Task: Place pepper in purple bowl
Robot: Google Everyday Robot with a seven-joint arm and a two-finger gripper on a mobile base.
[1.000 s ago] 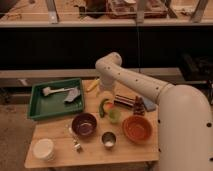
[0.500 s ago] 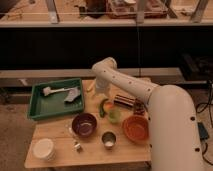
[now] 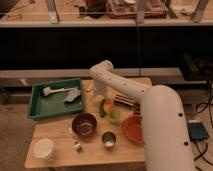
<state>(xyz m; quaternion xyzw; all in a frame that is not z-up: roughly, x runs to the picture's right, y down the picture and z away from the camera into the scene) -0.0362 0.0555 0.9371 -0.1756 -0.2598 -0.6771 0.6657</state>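
Note:
The pepper is small, dark green and lies on the wooden table just left of a pale green cup. The purple bowl stands in front of it and to the left, with nothing visible inside. My white arm reaches in from the lower right and bends down at the table's far side. The gripper hangs just above and behind the pepper, largely merged with the wrist in this view.
A green tray with a brush and a grey item is at the back left. An orange bowl, a small metal cup and a white bowl stand along the front. A striped box lies behind the cup.
The arm has swung left and lowered, bringing the gripper from the table's back middle down toward the pepper. The objects on the table have not moved.

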